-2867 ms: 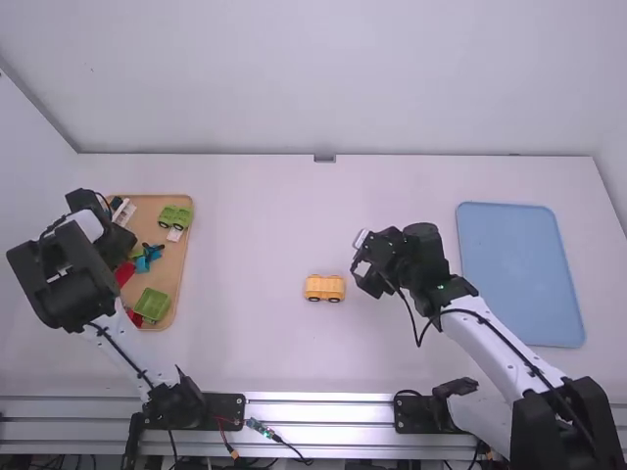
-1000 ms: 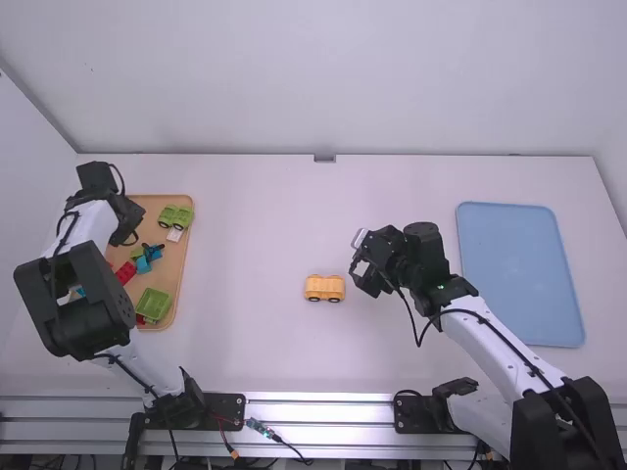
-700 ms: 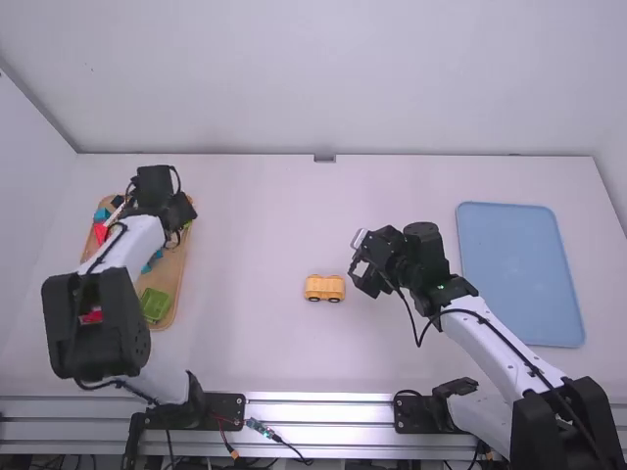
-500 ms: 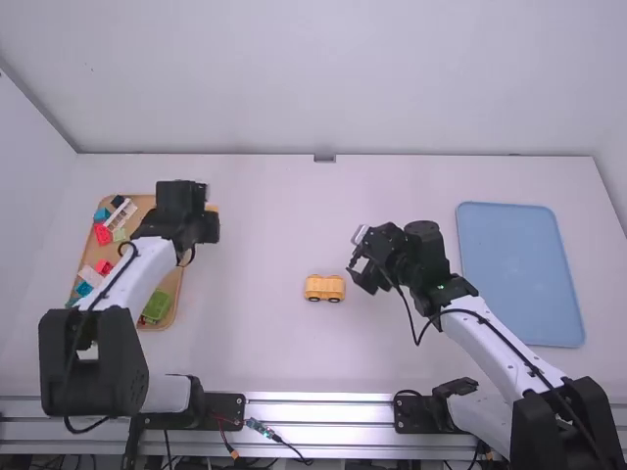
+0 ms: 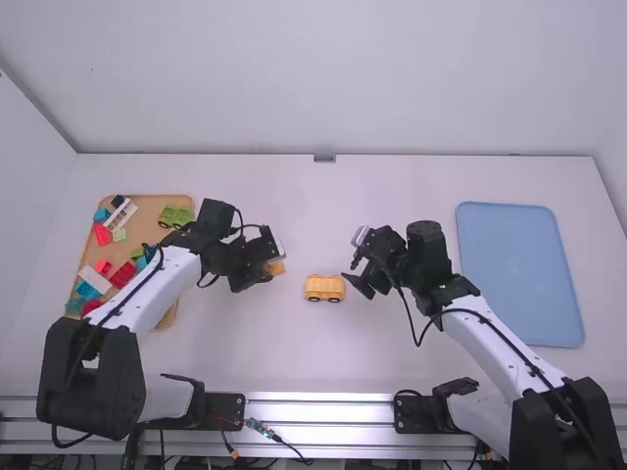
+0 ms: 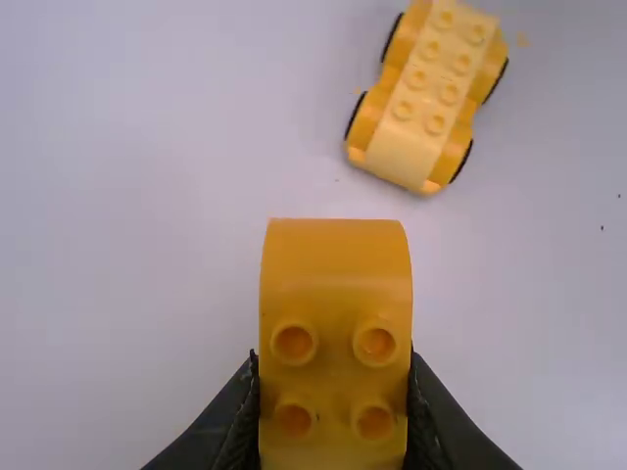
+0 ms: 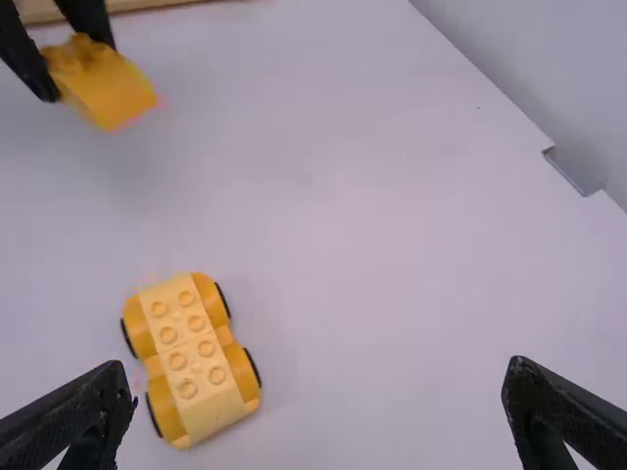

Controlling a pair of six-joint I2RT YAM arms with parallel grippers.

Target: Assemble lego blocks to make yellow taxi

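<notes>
On the white worktop [image 5: 294, 352], between the arms, stands a yellow Lego car base [image 5: 324, 288]: paler studded top in two rows, smooth sloping end, rounded orange-yellow arches over black wheels. The left tool [image 5: 268, 266] is closed on a deeper-yellow block [image 6: 336, 323] with curved smooth face and four visible studs, apart from the base. The right tool [image 5: 361, 271] is wide open and empty.

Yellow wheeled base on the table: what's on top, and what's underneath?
The base has two rows of four bare studs on top. Its own body covers its underside and the patch of table beneath.
</notes>
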